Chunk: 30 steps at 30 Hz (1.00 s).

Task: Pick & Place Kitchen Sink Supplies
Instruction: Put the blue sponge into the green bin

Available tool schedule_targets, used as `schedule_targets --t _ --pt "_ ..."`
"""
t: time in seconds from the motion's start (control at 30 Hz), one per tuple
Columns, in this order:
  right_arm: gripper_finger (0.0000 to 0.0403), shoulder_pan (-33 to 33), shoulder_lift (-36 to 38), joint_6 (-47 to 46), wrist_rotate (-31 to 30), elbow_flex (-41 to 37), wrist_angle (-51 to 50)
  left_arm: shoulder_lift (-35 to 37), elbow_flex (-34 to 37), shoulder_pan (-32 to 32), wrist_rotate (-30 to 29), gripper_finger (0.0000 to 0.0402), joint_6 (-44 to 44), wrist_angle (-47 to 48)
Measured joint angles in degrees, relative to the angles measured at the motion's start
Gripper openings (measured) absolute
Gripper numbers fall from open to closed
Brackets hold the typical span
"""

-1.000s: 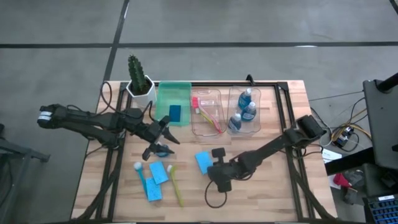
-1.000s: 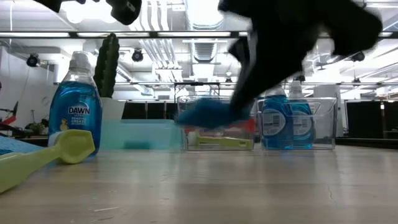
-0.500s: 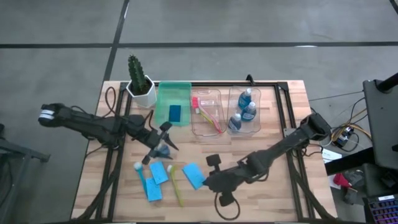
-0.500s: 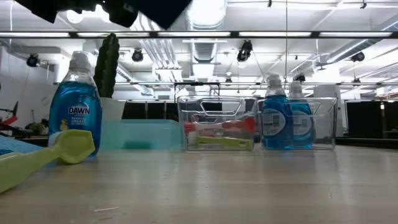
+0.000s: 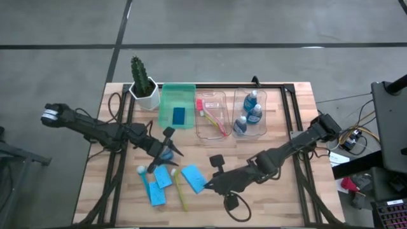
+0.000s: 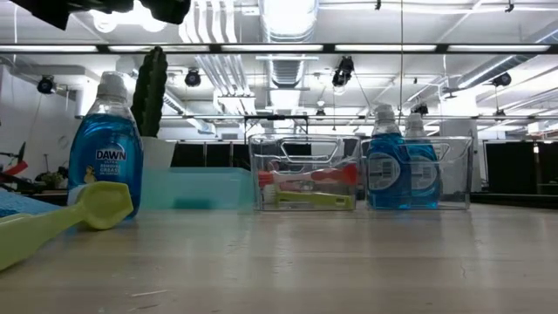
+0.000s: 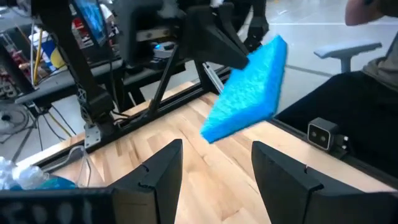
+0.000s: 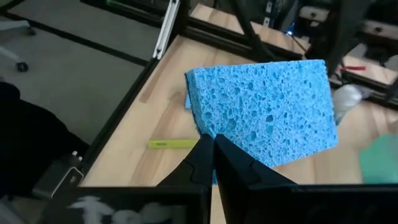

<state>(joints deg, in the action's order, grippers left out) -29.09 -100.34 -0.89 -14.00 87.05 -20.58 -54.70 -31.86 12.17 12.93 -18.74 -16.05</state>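
Wood table (image 5: 280,197), gray floor around; lit hall w/ ceiling pipes behind. Cactus (image 5: 141,77), green bin (image 5: 170,102), two clear bins (image 5: 213,130) at back; brushes, sponges front-left. My right gripper (image 5: 205,186) is clamped on a sponge (image 5: 193,178) above the table. My left gripper (image 5: 164,154), fingers apart, is high above the table.

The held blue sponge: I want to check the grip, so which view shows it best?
The right wrist view: the blue sponge is large in the frame, pinched by the right tool. The left wrist view shows it tilted in the air; the high view, small; the low view, nothing.
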Motion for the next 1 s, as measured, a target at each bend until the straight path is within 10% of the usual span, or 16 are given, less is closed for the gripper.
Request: schedule_targets --t 1.0 --pt "0.0008 3.9 2.1 1.7 5.5 0.6 5.8 -2.9 0.0 1.9 -0.5 0.0188 -0.7 -5.7"
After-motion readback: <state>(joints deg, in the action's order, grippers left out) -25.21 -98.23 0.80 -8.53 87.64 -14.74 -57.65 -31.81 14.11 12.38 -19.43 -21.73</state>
